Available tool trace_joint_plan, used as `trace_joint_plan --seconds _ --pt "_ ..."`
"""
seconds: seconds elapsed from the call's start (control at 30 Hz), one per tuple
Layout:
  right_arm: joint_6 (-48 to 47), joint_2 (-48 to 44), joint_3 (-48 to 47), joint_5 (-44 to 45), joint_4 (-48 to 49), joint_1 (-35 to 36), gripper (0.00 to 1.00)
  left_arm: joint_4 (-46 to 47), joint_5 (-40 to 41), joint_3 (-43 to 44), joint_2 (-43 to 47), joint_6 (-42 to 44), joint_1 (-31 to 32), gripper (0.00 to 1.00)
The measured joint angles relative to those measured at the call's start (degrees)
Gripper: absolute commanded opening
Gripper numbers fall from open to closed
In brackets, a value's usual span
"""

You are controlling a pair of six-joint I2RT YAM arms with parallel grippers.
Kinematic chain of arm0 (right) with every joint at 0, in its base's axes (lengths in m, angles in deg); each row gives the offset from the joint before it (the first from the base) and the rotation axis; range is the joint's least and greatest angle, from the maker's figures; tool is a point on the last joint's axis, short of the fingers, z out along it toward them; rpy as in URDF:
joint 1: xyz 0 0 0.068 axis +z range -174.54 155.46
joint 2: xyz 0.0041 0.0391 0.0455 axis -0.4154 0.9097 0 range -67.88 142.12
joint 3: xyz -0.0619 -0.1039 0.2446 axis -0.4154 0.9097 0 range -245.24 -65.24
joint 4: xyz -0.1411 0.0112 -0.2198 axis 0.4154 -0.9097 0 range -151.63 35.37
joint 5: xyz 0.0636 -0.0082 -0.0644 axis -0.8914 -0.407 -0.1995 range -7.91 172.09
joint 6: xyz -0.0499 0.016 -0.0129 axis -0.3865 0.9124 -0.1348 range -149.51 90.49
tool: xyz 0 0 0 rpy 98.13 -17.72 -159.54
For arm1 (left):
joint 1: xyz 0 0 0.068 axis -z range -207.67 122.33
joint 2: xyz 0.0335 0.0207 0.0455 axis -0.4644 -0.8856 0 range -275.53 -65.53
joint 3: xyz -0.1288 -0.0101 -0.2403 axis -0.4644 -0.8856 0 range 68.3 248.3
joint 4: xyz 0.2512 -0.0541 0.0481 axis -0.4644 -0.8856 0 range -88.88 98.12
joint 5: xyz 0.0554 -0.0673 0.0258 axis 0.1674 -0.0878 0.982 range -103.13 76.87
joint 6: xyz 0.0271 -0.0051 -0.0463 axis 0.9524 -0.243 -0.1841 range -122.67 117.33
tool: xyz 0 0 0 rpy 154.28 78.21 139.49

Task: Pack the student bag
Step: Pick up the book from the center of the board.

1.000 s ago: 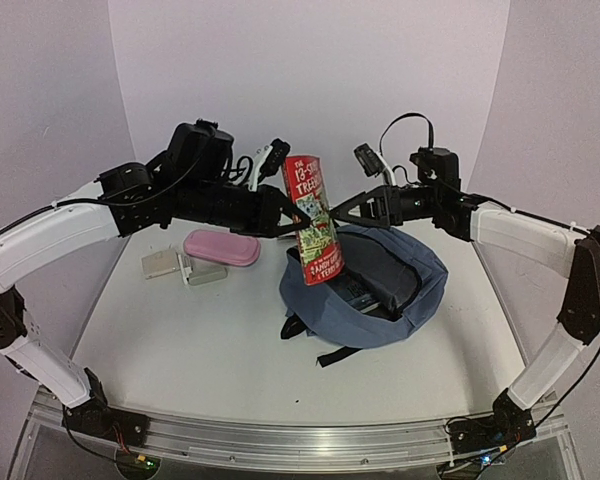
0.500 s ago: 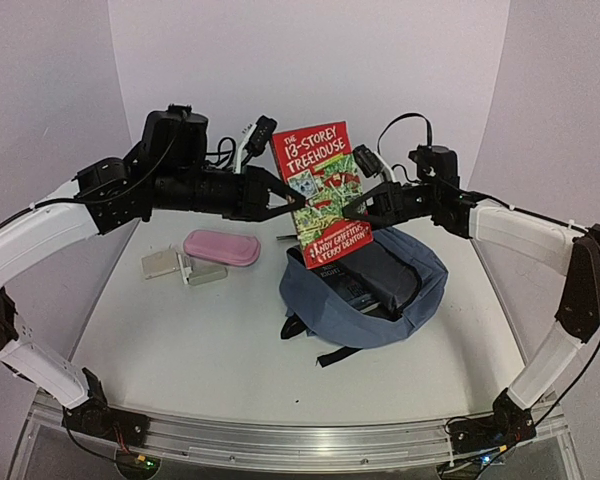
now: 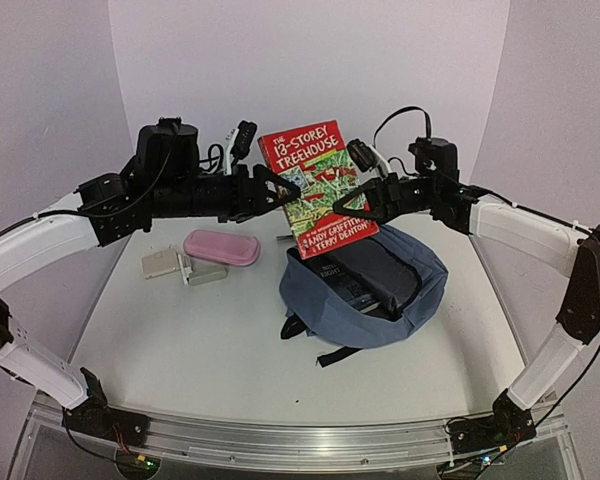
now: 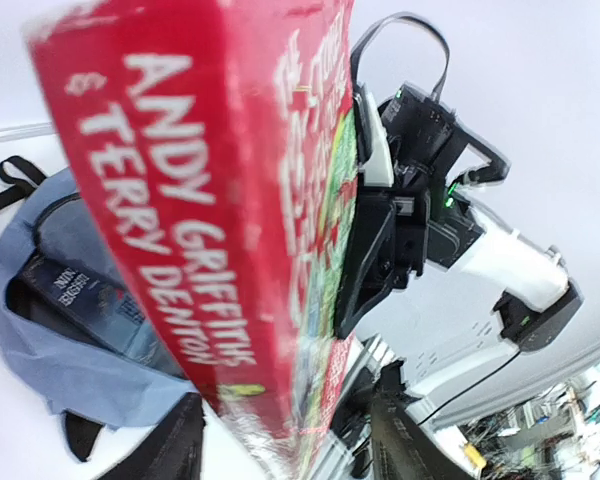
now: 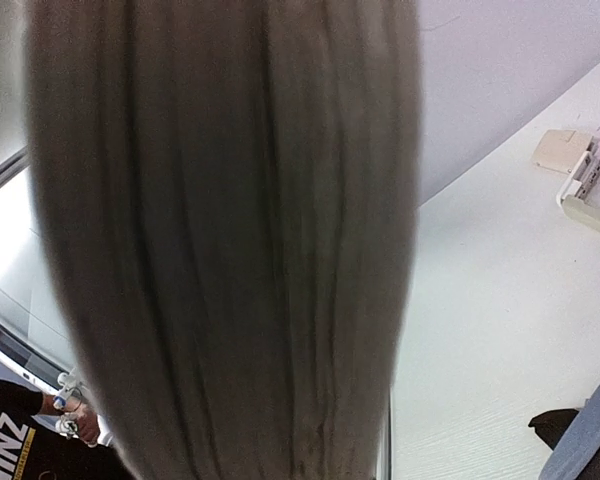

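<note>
- The red book (image 3: 318, 190) has turned in the last second. Before, it showed its cover only at a slant and hung low, with its bottom at the mouth of the bag. Now it is higher, tilted, and its cover faces the top camera.
- The grip has changed sides. A second ago the left gripper (image 3: 272, 190) carried the book and the right gripper (image 3: 365, 208) stood wide beside it.
- Now the right claw is pressed together on the book's right edge. Its own camera is filled by the page block, and the left wrist view shows a dark finger lying flat on the cover.
- The left claw is now spread at the book's left edge. In its wrist view there is a gap between the book and one finger, so I judge it has let go. Whether the other finger touches the cover I cannot tell.
- The student bag (image 3: 380, 320) lies flat on the table (image 3: 180, 350), right of centre and directly under the lifted book. Its main compartment is unzipped, and a dark book (image 3: 348, 283) is already inside.
- The pink pencil case (image 3: 221, 247) lies to the left of the bag — well apart from it and not yet packed.
- For the task this looks like a handover, nearly finished. The right arm should now be able to lower the book into the opening, if a one-sided pinch keeps it from swinging.
</note>
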State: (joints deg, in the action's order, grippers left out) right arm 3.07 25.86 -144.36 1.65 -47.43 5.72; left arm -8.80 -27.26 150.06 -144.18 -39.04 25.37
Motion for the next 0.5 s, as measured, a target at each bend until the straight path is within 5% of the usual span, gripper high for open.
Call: trace_joint_plan --seconds 0.1,0.23,0.3,0.43,0.5 --pt "1.1 0.0 0.0 0.8 -0.2 0.0 0.00 4.3 -0.1 -2.3 -0.2 -2.3 0.0 0.56" --pt "2.0 0.0 0.0 1.7 -0.6 0.0 0.09 10.6 -0.6 -4.7 -1.9 -5.0 0.0 0.25" --pt "2.2 0.0 0.0 2.2 -0.9 0.0 0.27 13.7 -0.3 -6.2 -2.3 -6.3 0.0 0.03" --pt "1.2 0.0 0.3 5.4 -1.4 -0.6 0.65 18.5 0.5 -9.2 -2.4 -8.8 -0.5 0.00" --pt "-2.2 -0.1 0.5 9.7 -4.4 -1.4 0.67 20.1 1.6 -11.1 -2.3 -10.5 -0.6 0.00"
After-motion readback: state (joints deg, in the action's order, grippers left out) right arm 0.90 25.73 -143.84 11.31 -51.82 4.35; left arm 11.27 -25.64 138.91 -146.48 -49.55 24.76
